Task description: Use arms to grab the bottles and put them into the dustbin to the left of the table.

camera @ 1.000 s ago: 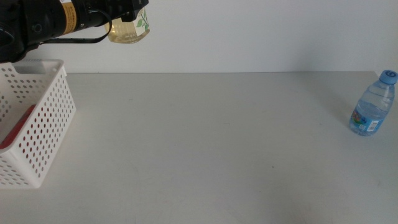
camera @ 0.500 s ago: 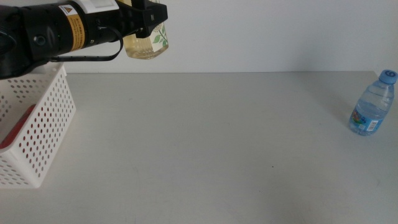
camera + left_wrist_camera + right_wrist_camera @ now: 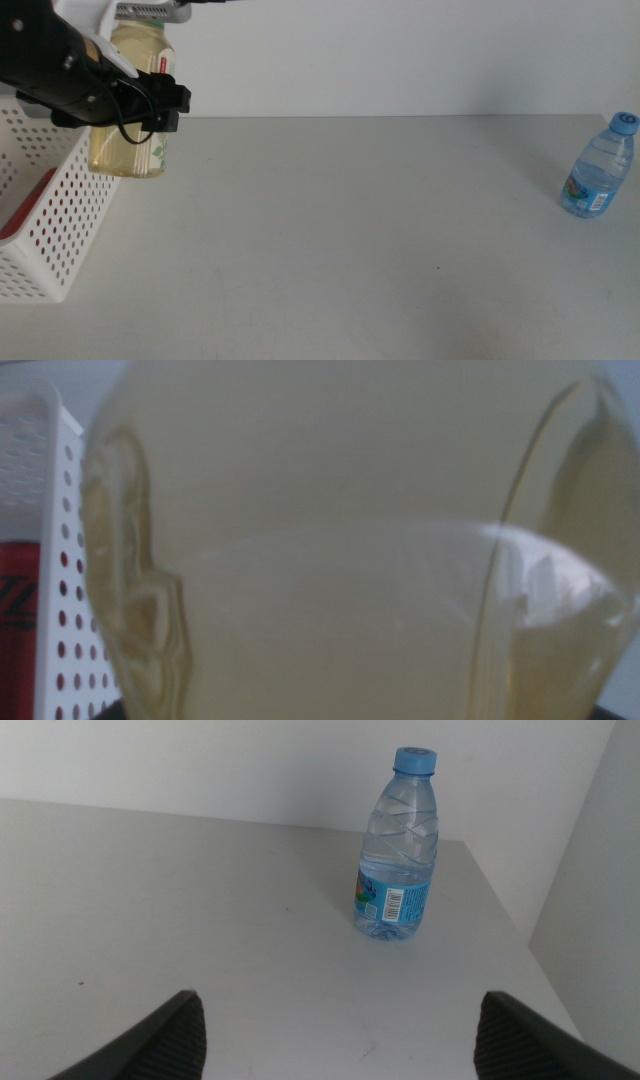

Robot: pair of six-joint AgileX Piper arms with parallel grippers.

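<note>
The left gripper (image 3: 150, 105) is at the left side of the middle view, clamped on the yellow bottle (image 3: 130, 115), which hangs upright in the air with its base just beside the far right corner of the basket (image 3: 60, 230), above the table (image 3: 350, 220). The bottle's green cap (image 3: 145, 10) shows at the top edge of the picture, partly behind white arm housing. A small green leaf print marks the bottle's lower right side.

In the left wrist view the yellow bottle (image 3: 340, 550) fills almost the whole picture, pale liquid seen through clear walls. Beside it a strip of the basket's holed white wall (image 3: 75, 560) shows, and through and past it the red can (image 3: 18, 620) lying inside the basket. In the middle view the same red can (image 3: 25, 210) shows through the holes.

The water bottle (image 3: 600, 168) stands upright near the table's far right edge, blue cap on, well apart from the basket. In the right wrist view the water bottle (image 3: 397, 845) stands ahead of the right gripper (image 3: 335, 1030), whose jaws are spread wide with nothing between them
</note>
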